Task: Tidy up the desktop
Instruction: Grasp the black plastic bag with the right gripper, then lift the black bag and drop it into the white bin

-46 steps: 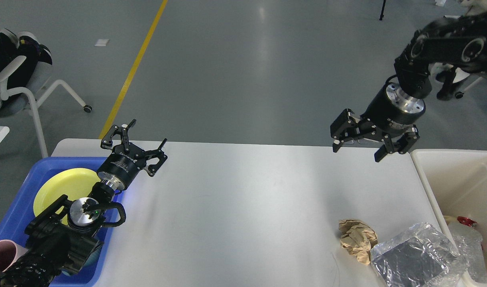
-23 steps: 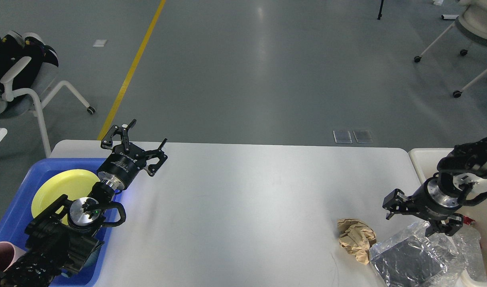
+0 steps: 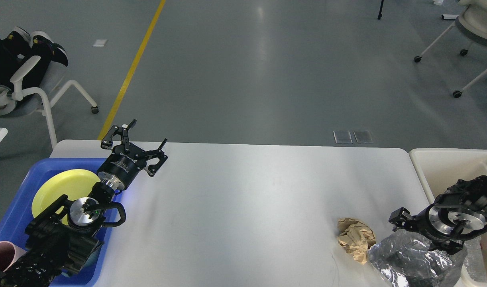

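While the left gripper (image 3: pixel 136 140) gapes above the desktop (image 3: pixel 243 207), the right gripper is wide open at the plastic wrapper.

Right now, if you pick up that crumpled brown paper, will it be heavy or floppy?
Probably very light: the crumpled brown paper is just a loose wad. Its creases suggest it would squash under a gripper. Lumpy, so it likely won't roll far.

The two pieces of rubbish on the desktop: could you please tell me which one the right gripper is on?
The crinkled clear plastic wrapper at the near right corner; the right gripper is down on it. The crumpled brown paper lies untouched beside it.
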You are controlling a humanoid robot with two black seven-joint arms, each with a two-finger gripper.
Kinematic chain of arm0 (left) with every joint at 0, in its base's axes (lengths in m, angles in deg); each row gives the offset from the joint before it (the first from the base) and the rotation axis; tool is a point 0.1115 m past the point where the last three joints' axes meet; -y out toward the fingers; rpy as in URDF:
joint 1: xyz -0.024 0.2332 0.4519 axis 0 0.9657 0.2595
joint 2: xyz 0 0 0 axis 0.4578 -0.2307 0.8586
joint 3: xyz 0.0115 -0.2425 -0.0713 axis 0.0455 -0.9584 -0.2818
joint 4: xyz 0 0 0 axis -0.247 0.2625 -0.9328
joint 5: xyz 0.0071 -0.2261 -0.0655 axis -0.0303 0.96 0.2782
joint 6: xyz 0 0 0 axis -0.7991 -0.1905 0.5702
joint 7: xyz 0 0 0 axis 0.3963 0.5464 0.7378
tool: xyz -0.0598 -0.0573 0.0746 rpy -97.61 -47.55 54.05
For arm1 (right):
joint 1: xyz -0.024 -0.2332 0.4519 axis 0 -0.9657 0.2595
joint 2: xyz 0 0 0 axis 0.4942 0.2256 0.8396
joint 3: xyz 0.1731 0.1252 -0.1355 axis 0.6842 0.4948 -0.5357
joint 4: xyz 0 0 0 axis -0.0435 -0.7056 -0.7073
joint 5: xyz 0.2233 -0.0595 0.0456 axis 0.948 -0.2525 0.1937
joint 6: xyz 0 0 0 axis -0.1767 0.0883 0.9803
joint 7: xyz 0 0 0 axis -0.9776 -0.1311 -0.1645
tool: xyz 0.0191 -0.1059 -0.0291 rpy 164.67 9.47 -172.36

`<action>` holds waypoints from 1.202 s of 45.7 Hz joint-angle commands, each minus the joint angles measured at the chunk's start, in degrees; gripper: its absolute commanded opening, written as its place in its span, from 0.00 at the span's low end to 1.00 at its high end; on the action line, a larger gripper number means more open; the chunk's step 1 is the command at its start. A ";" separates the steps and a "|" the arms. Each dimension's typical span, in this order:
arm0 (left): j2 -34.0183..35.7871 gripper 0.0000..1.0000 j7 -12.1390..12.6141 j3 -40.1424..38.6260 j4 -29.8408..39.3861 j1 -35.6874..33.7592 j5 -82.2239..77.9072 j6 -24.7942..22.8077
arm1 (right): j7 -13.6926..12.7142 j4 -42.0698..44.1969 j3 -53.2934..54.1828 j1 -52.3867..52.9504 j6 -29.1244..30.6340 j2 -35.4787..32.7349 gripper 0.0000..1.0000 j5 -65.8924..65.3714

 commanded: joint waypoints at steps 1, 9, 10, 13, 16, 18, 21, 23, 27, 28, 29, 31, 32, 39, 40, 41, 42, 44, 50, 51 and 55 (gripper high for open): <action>0.00 0.96 0.00 -0.04 0.00 0.00 0.00 0.00 | -0.07 -0.02 0.40 0.00 -0.54 0.20 1.00 0.08; 0.00 0.96 0.00 -0.04 0.00 0.00 0.00 0.00 | -0.08 -0.02 0.31 0.52 -0.27 0.11 1.00 0.08; 0.00 0.96 0.00 -0.04 0.00 0.00 0.00 0.00 | -0.08 -0.10 0.31 0.61 -0.27 0.11 1.00 0.08; 0.00 0.96 0.00 0.05 0.00 0.00 0.00 0.00 | -0.08 -0.02 0.40 0.53 -0.27 0.02 1.00 0.08; 0.00 0.96 0.00 -0.04 0.00 0.00 0.00 0.00 | -0.08 -0.10 0.40 0.09 -0.36 0.02 1.00 0.08; 0.00 0.96 0.00 -0.04 0.00 0.00 0.00 0.00 | -0.07 -0.02 0.40 -0.09 -0.54 -0.06 1.00 0.08; 0.00 0.96 0.00 -0.04 0.00 0.00 0.00 0.00 | -0.08 -0.02 0.40 -0.35 -0.80 -0.15 1.00 0.08; 0.00 0.96 0.00 -0.04 0.00 0.00 0.00 0.00 | -0.08 -0.02 0.40 -0.79 -1.06 -0.06 0.99 0.08; 0.00 0.96 0.00 -0.04 0.00 0.00 0.00 0.00 | -0.08 -0.02 0.40 -1.41 -1.94 0.20 0.83 0.00; 0.00 0.96 0.00 -0.04 0.00 0.00 0.00 0.00 | -0.08 -0.10 0.40 -1.58 -2.29 0.20 0.78 0.00; 0.00 0.96 0.00 0.05 0.00 0.00 0.00 0.00 | -0.08 -0.10 0.40 -1.76 -2.73 0.20 0.75 0.00; 0.00 0.96 0.00 -0.04 0.00 0.00 0.00 0.00 | -0.08 -0.10 0.40 -2.55 -3.70 0.29 0.74 0.00; 0.00 0.96 0.00 -0.04 0.00 0.00 0.00 0.00 | -0.08 -0.10 0.40 -2.90 -4.22 0.29 0.74 0.00; 0.00 0.96 0.00 -0.04 0.00 0.00 0.00 0.00 | -0.08 -0.19 0.49 -4.31 -8.36 0.55 0.63 0.00; 0.00 0.96 0.00 -0.04 0.00 0.00 0.00 0.00 | -0.08 -0.19 0.49 -4.31 -8.62 0.55 0.58 0.00; 0.00 0.96 0.00 -0.04 0.00 0.00 0.00 0.00 | 0.01 -0.19 0.49 -4.48 -8.62 0.55 0.48 0.00; 0.00 0.96 0.00 -0.04 0.00 0.00 0.00 0.00 | -0.07 -0.28 0.49 -4.57 -8.62 0.55 0.39 0.00; 0.00 0.96 0.00 -0.04 0.00 0.00 0.00 0.00 | -0.08 -0.37 0.40 -4.75 -8.54 0.55 0.22 0.00; 0.00 0.96 0.00 0.05 0.00 0.00 0.00 0.00 | -0.08 -0.72 0.40 -5.10 -8.27 0.55 0.00 0.00; 0.00 0.96 0.00 -0.04 0.00 0.00 0.00 0.00 | -0.08 -0.72 0.40 -5.19 -8.27 0.55 0.00 0.00; 0.00 0.96 0.00 -0.04 0.00 0.00 0.00 0.00 | -0.08 -0.72 0.40 -5.28 -8.53 0.46 0.00 0.00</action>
